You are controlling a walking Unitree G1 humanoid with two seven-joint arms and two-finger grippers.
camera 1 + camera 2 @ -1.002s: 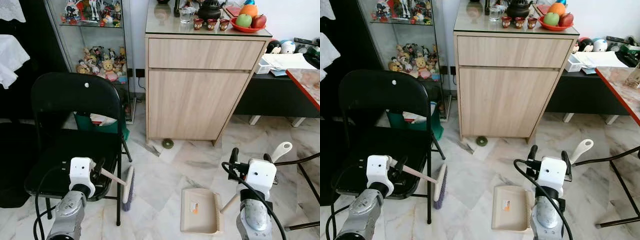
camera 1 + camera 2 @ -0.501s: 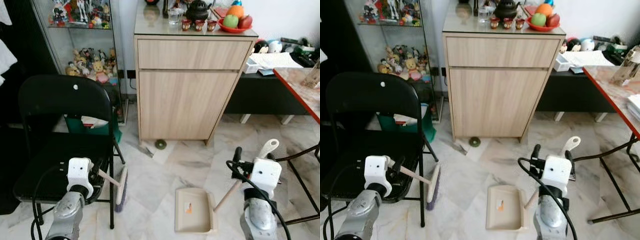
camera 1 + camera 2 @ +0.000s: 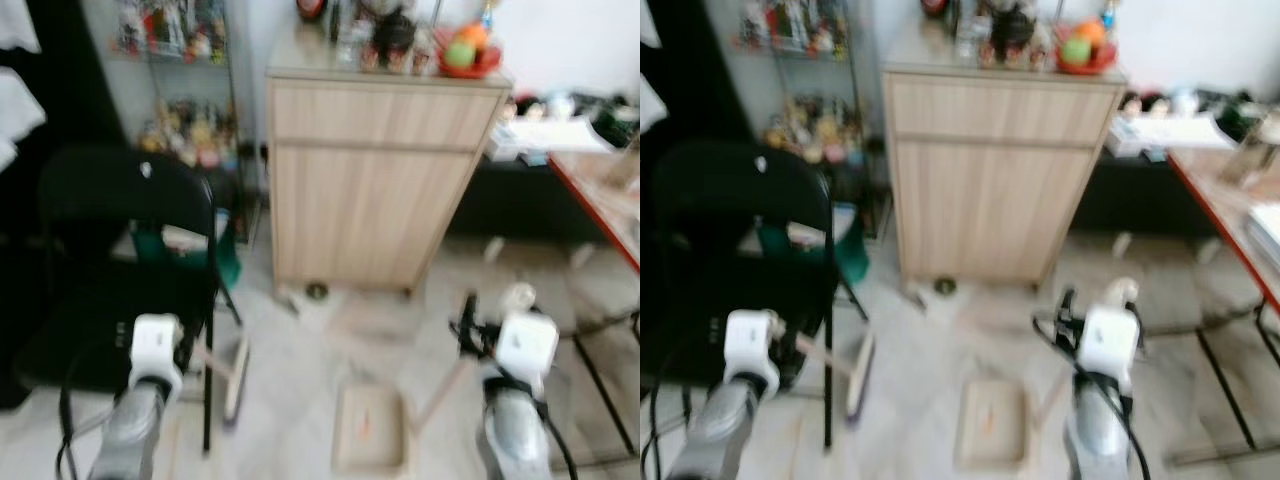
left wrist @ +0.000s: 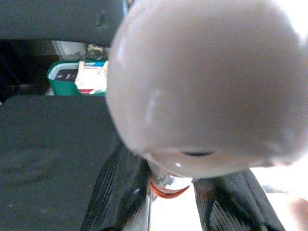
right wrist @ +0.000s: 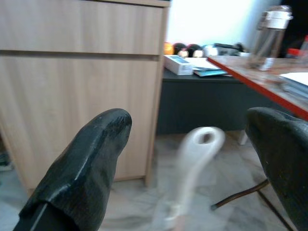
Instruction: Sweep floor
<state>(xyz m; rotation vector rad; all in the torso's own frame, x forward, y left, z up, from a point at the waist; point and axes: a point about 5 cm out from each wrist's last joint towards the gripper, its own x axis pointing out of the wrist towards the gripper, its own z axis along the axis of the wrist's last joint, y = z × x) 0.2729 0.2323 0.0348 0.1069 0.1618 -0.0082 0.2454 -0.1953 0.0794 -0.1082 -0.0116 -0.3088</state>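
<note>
left end effector (image 3: 190, 345) grips slim brush (image 3: 236, 378); right end effector (image 5: 192, 159) gapes around dustpan handle (image 5: 195, 154).

Blurred floor view before a wooden cabinet (image 3: 380, 180)
Brush (image 3: 233, 372) beside black chair (image 3: 120, 260), dustpan (image 3: 368, 430) lying between both arms

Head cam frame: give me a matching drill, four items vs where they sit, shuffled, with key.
Items:
1. dustpan
2. brush
3. fruit plate
4. black folding chair

Places:
A. on top of the wooden cabinet
B. left of the cabinet, in front of the glass shelf
C. flat on the floor between the two arms
D. by the chair's front leg, on a handle leading from the left gripper

Pairs: 1-C, 2-D, 3-A, 4-B
</note>
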